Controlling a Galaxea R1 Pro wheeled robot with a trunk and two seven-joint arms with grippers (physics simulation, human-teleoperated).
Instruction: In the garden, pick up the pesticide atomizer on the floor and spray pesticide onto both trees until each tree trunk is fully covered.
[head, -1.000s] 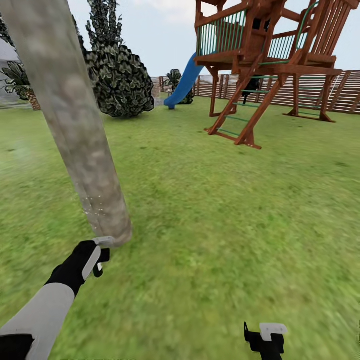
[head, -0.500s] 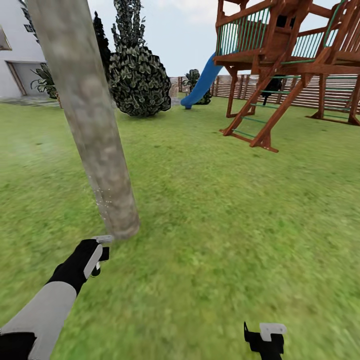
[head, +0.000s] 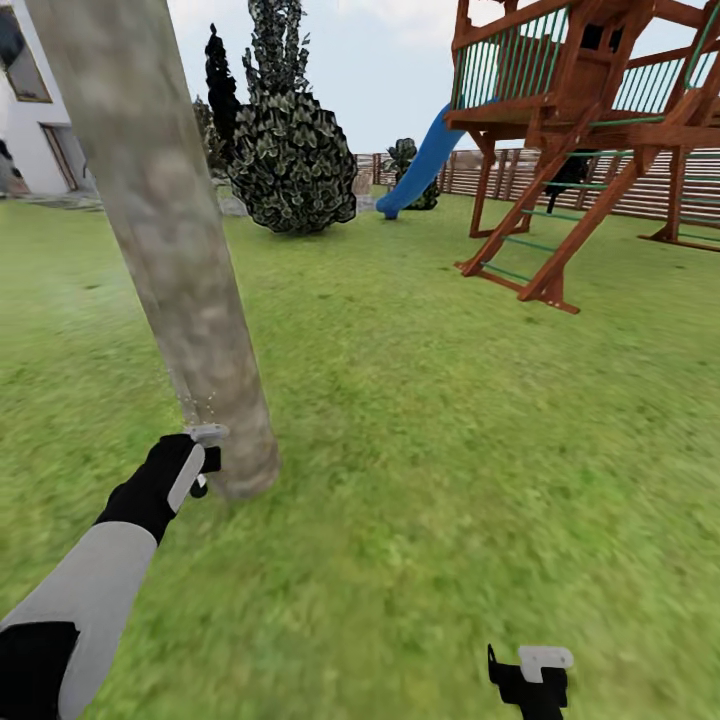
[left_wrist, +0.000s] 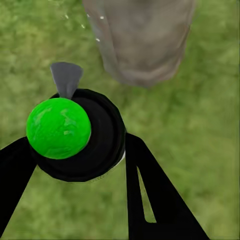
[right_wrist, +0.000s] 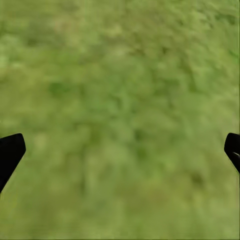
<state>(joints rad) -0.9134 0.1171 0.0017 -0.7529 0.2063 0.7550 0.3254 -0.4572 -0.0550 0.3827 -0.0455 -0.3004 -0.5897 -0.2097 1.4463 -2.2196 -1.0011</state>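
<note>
The atomizer (left_wrist: 75, 135) sits clamped in the left gripper (head: 200, 462), which has risen and closed in on the tree trunk (head: 190, 300); pale specks dot the bark just above it, so spraying looks underway. The right gripper (right_wrist: 120, 150) hangs wide open over grass (head: 450, 450).

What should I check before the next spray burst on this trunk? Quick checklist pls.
1. Left gripper shut on the pesticide atomizer, a finger on each side of it: ok.
2. Grey nozzle aimed toward the tree trunk: ok.
3. Gripper close to the trunk base, not touching it in the left wrist view: ok.
4. Pesticide on the trunk: a few pale specks low down, none seen higher up: not ok.
5. Far side of the trunk covered: cannot tell.
6. Right gripper open over bare grass, out of the way: ok.
</note>
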